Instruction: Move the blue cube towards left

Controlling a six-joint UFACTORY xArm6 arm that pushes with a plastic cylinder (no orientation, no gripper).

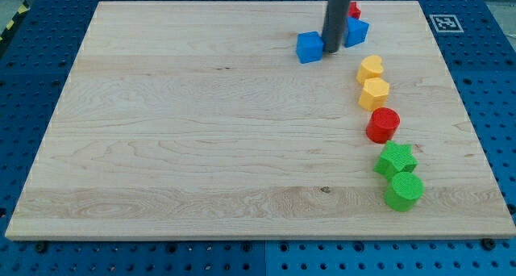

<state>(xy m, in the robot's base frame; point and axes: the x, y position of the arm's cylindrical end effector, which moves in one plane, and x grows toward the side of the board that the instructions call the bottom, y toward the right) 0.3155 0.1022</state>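
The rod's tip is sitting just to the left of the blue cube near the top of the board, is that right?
Not quite. In the camera view my tip is just to the view's right of the blue cube, between it and a second blue block. The rest holds: both sit near the top of the board.

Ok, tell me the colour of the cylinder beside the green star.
Green, seen in the camera view, near the board's bottom right.

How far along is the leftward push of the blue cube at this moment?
Done: my tip sits against the right side of the blue cube, between it and another blue block. In hand: the push itself. Left: nearly all the travel, since the cube lies near the view's top, right of centre, with the wooden board stretching leftward.
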